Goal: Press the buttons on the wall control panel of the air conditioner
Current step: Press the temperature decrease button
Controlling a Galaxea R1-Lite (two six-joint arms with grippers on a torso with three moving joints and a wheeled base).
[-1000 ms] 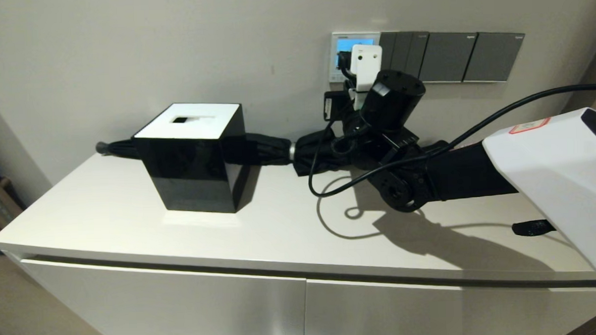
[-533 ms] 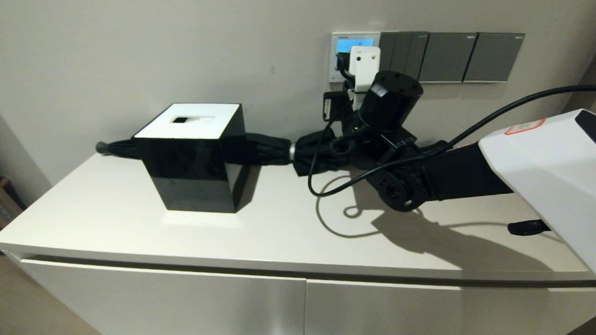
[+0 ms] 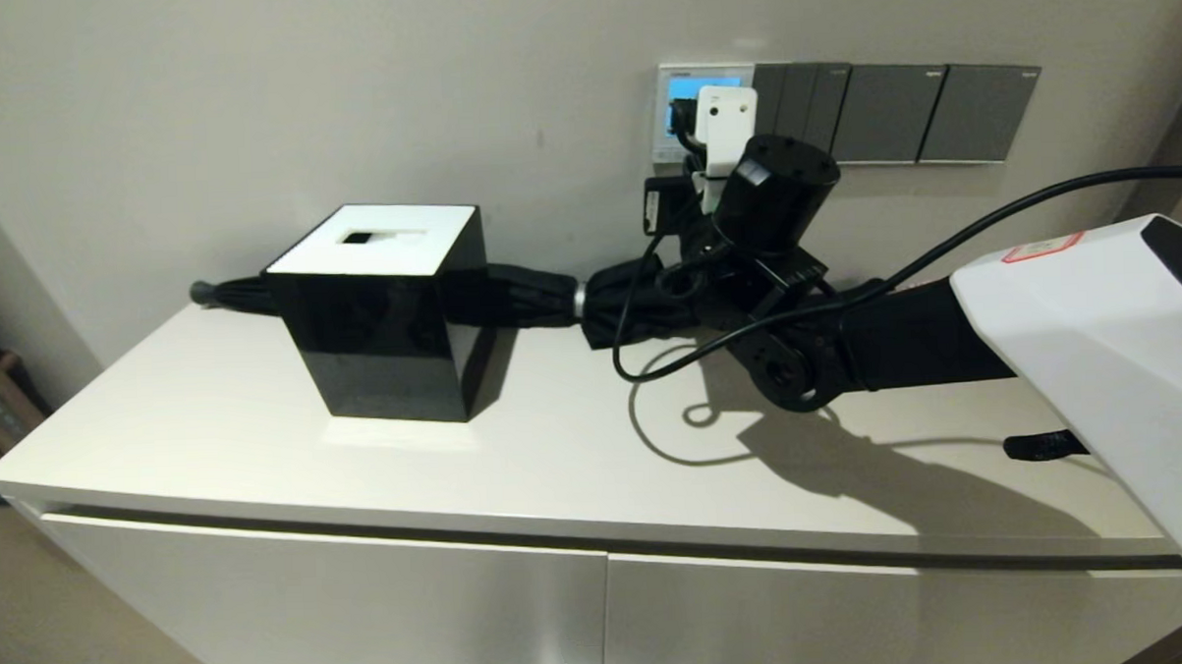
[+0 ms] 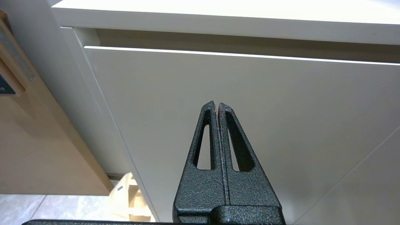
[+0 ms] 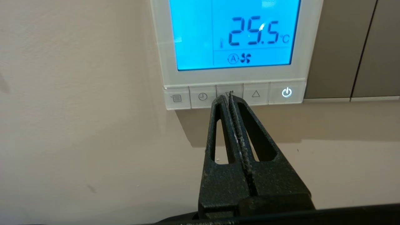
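Observation:
The white control panel (image 5: 309,47) is on the wall, its blue screen lit and reading 25.5 °C; it also shows in the head view (image 3: 664,113). A row of pale buttons (image 5: 255,93) runs along its lower edge. My right gripper (image 5: 229,95) is shut and empty, its tips at the middle down-arrow button (image 5: 237,90); I cannot tell if they touch it. In the head view the right gripper (image 3: 684,132) is raised to the panel. My left gripper (image 4: 217,104) is shut and empty, parked low in front of the cabinet door.
Dark grey switch plates (image 3: 888,113) sit to the right of the panel. On the white cabinet top (image 3: 516,443) stand a black tissue box (image 3: 384,315) and a folded black umbrella (image 3: 551,299) along the wall. A black cable (image 3: 651,359) hangs from my right arm.
My right arm has barely moved, the shut gripper staying at the panel's button row. The left arm has not moved.

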